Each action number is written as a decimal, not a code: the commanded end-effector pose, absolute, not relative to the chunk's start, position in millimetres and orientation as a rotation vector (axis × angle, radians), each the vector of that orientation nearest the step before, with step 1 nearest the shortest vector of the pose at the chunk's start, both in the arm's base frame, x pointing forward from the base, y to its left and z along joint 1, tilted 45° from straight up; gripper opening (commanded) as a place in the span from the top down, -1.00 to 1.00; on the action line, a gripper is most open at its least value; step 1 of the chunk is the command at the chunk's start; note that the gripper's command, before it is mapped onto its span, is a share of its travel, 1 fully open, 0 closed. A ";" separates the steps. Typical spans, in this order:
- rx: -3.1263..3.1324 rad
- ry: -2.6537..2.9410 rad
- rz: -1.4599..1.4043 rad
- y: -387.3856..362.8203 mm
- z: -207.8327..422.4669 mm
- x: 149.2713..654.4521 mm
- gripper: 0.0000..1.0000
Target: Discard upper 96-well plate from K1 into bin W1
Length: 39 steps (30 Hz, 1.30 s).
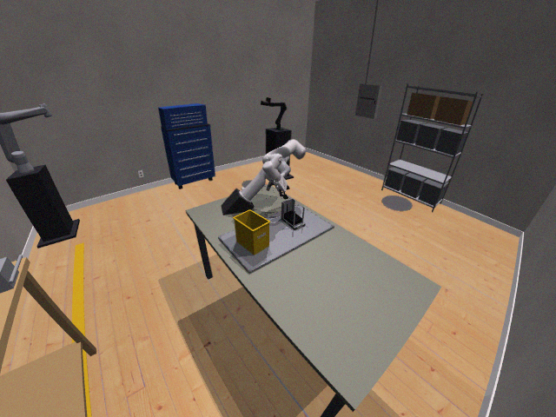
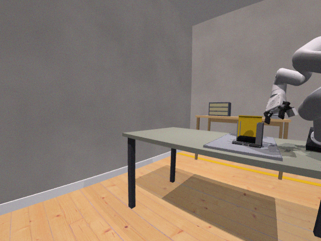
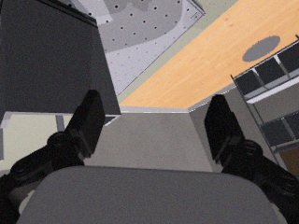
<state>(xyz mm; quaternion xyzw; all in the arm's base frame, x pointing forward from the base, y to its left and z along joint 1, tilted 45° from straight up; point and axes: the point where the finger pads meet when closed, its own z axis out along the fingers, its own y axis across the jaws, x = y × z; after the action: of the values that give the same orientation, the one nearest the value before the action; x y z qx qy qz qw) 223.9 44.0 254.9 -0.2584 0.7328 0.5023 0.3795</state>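
Observation:
The stack rack K1 [image 1: 293, 214] stands on a grey perforated mat [image 1: 275, 236] on the table, with a dark back wall and thin posts. Dark plates [image 2: 247, 139] lie low in the rack; I cannot tell them apart. The yellow plastics bin W1 [image 1: 252, 231] stands upright on the mat, left of the rack. My gripper [image 1: 282, 194] hangs open and empty just above and behind the rack's back wall. It also shows in the side view [image 2: 277, 114]. In the wrist view the two black fingers stand wide apart beside the rack's dark back wall [image 3: 51, 61].
The arm's black base [image 1: 236, 201] sits on the table behind the bin. A blue drawer cabinet [image 1: 187, 144], a metal shelf [image 1: 430, 147] and other arms on black pedestals [image 1: 40, 204] stand around the room. A wooden bench stands behind the table.

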 end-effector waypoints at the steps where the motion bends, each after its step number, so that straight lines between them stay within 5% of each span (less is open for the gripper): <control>1: -0.762 1.835 1.209 38.7 255.6 226.8 -1.00; 39: -1.671 1.290 0.462 -8.9 272.3 260.6 -1.00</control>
<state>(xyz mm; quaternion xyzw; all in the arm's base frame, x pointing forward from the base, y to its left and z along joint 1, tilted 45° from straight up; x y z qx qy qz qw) 257.3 -4.6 270.1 -0.6427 0.5630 0.2238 0.4689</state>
